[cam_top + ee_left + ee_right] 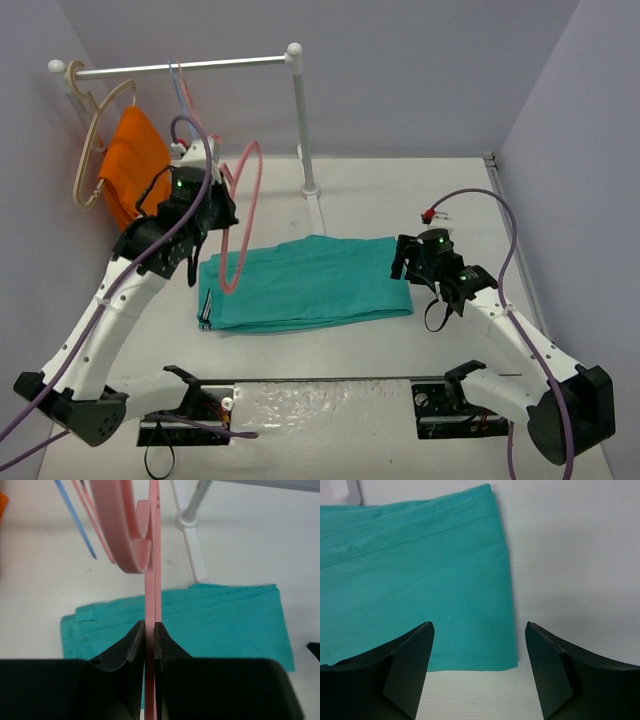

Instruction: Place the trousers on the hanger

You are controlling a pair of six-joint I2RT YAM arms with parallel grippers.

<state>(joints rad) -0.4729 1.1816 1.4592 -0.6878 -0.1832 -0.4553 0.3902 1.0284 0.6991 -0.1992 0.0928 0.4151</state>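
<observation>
Trousers (305, 283) lie folded flat as a long teal strip, centre of the top view, on the white table (400, 190). Hanger (151, 590), salmon-pink, is off the rail and stands over the strip's left end. Left gripper (149, 630) has its fingers pressed together on the hanger's thin bar, a clear pinch in the left wrist view. Right gripper (479, 627) hovers at the strip's right end with fingers spread, holding nothing; the fabric's lower right corner sits between and just ahead of them.

Step judged: hanger is picked and presented, fabric not yet grabbed. Next move likely calls for the right gripper to drop onto that end, pinch all layers, then lift and feed them through the hanger opening while the left one keeps it steady.

Hard to tell:
- The hanger is edge-on in the wrist view, and whether its lower end touches the fabric is unclear.
- The striped band is only a dark sliver at the strip's lower left.

Upper left: rail (190, 67) with orange cloth (135, 160) and beige hanger (90, 150).
</observation>
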